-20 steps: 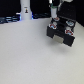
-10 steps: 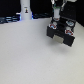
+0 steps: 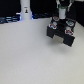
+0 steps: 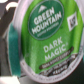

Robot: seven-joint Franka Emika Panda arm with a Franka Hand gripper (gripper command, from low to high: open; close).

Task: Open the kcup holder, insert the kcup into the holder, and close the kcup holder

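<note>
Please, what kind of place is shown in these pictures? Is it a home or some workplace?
Probably a robot test bench, not a home. A plain white table carries only a black pod holder, a robot arm hangs above it, and the wrist camera is filled by a green coffee pod.

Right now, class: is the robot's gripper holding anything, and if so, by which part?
Probably the kcup: its green lid fills the wrist view. The fingers and the place of the hold are not visible, so a grip cannot be confirmed.

kcup (image 4: 47, 37) – glossy green foil lid; table (image 3: 25, 55) – matt white.
</note>
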